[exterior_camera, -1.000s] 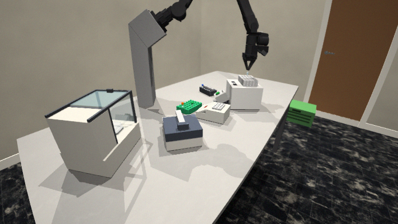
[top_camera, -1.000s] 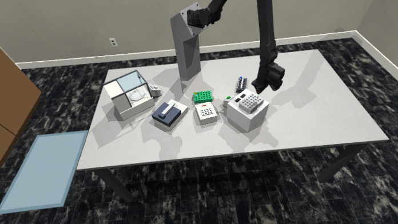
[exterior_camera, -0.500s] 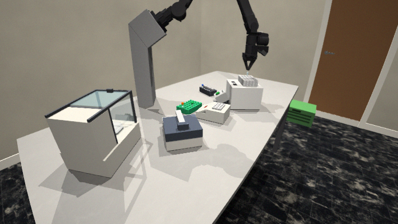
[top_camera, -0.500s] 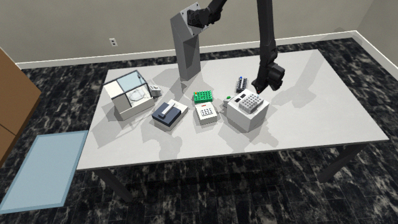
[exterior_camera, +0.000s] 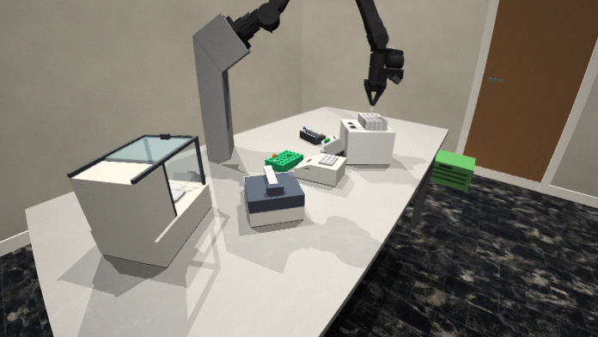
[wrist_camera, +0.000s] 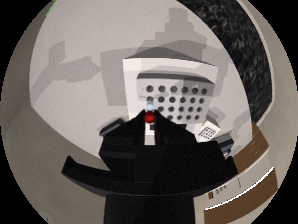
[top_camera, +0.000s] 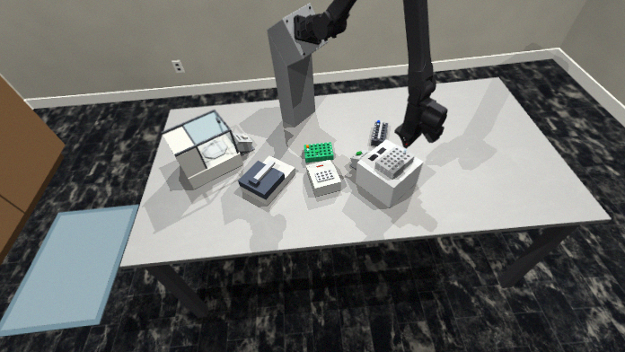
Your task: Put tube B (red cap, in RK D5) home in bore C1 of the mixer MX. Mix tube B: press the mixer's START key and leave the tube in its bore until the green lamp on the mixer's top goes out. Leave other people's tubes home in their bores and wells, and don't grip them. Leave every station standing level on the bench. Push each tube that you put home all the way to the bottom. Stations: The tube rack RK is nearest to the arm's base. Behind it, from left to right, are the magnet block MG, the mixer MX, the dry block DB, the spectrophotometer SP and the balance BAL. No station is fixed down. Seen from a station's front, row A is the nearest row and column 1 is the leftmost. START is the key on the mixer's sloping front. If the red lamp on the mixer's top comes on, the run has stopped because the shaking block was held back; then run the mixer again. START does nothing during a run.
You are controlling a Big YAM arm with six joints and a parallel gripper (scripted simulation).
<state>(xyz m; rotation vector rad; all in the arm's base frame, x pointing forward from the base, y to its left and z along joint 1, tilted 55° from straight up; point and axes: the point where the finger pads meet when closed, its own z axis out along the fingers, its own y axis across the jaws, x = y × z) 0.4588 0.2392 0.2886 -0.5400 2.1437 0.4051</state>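
My gripper is shut on tube B, whose red cap shows between the fingers in the wrist view. It hangs upright, a little above the far right corner of the bore block on top of the white mixer MX. In the exterior view the gripper holds the tube's pale tip just above the bore block, apart from it. The wrist view shows the block's empty bores right below the tube. The green rack RK stands to the left of the mixer.
The dark magnet block MG with a blue-capped tube stands beside the gripper. A small green-capped piece lies by the mixer's left side. The dry block DB, spectrophotometer SP and balance BAL stand further left. The grey arm column is behind.
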